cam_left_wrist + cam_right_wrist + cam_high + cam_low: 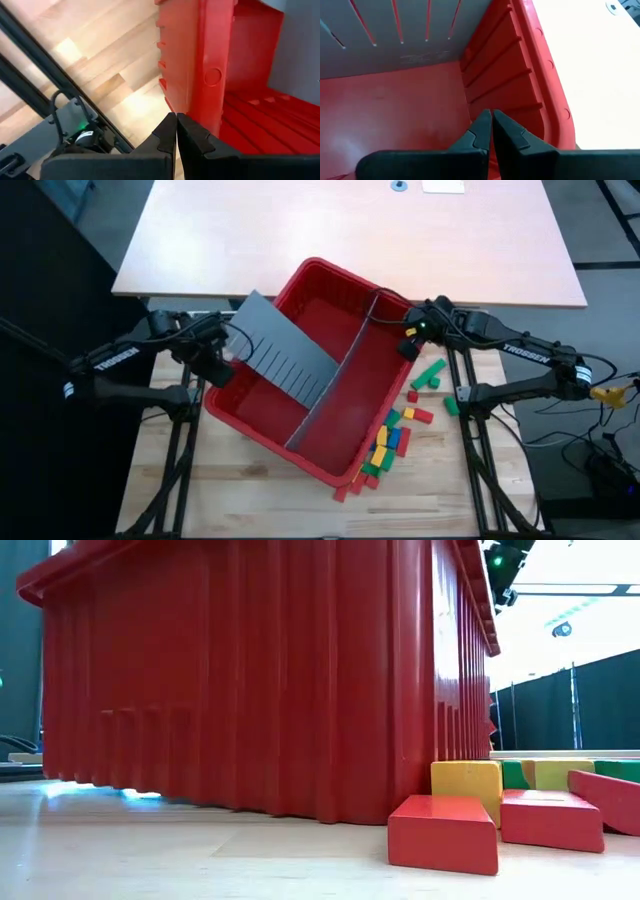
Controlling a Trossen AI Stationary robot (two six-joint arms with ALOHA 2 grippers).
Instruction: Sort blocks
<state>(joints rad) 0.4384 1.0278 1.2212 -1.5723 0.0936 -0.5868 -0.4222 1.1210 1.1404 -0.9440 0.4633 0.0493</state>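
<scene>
The blocks (400,430), red, green, blue and yellow, lie scattered on the wooden table along the right side of the big red bin (322,264). In the low view, a red one (443,832) and a yellow one (467,785) lie by the bin's corner. The bin stands turned at an angle. My left gripper (222,365) is shut at the bin's left wall (200,75). My right gripper (408,345) is shut at the bin's right corner, its fingertips (491,125) over the ribbed inner wall (505,75). My left gripper has its shut fingertips (176,131) right beside the outer face of the bin's left wall; I cannot tell whether they touch it. My right gripper points its shut fingers down into the bin, just inside the rim (550,85); I cannot tell whether they touch it.
A loose grey slotted panel (275,340) leans across the bin's left half, and a grey divider (340,385) runs down its middle. Dark frame struts (180,450) (480,450) cross the table on both sides. A pale tabletop (350,230) lies beyond.
</scene>
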